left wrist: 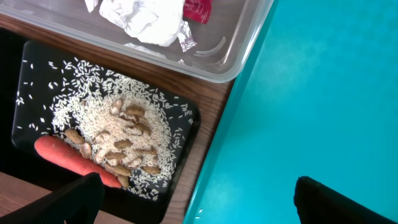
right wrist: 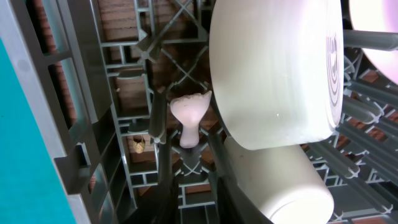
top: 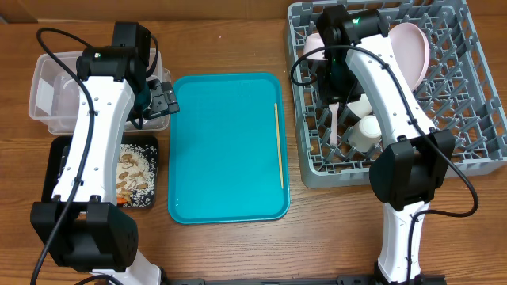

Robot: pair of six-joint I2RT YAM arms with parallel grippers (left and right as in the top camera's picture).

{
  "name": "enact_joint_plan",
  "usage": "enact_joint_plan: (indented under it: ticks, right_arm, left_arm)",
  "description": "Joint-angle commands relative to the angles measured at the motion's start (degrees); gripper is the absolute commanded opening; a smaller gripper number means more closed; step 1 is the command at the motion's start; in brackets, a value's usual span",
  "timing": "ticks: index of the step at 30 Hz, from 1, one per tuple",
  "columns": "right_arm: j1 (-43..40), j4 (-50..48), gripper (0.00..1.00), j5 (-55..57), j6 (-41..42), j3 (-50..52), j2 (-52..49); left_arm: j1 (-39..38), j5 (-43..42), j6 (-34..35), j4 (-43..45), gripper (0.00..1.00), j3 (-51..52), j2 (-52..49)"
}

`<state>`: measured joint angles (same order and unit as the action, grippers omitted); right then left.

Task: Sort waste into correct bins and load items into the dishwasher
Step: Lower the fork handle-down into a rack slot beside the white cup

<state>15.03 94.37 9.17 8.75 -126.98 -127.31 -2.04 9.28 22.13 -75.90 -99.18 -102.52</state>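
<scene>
My right gripper (right wrist: pixel 194 196) hangs inside the grey dishwasher rack (top: pixel 475 119), its jaws a little open with only rack grid between them. Just beyond its fingertips a white fork (right wrist: pixel 189 121) stands among the pegs. Beside it lie a white bowl (right wrist: pixel 273 74) and a white cup (right wrist: pixel 280 180), with the plate (top: pixel 412 49) leaning behind. One chopstick (top: pixel 279 146) lies on the teal tray (top: pixel 226 150). My left gripper (left wrist: pixel 199 202) stands wide open and empty over the tray's left edge. The black bin (left wrist: pixel 186 134) holds rice (left wrist: pixel 118 121) and a carrot (left wrist: pixel 65 155). The clear bin (left wrist: pixel 233 59) holds the napkin (left wrist: pixel 143 22) and red wrapper (left wrist: pixel 198 9).
A few rice grains (left wrist: pixel 200 213) lie on the teal tray's near-left corner. Bare wooden table (top: pixel 238 39) shows behind the tray and in the strip between tray and rack. The right arm (top: pixel 388 87) stretches across the rack's left half.
</scene>
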Motion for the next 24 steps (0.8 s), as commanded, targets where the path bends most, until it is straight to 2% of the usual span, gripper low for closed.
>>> enact_joint_plan:
  ticks: [1,4,11,24]
  right_arm:
    - [-0.2,-0.2,0.22,-0.2,0.1,-1.7,-0.7]
    - [-0.2,-1.9,0.22,-0.2,0.2,-1.7,-0.7]
    - [-0.2,-5.5,0.08,-0.2,3.3,-1.7,-0.7]
    - [-0.2,-5.9,0.07,-0.2,3.3,-0.7,-0.7]
  left_arm:
    - [0.0,0.8,0.6,-0.2,1.0,-1.4,1.8]
    - [0.0,0.8,0.6,-0.2,1.0,-1.4,1.8]
    - [0.0,0.8,0.6,-0.2,1.0,-1.4,1.8]
    - [0.0,0.8,0.6,-0.2,1.0,-1.4,1.8]
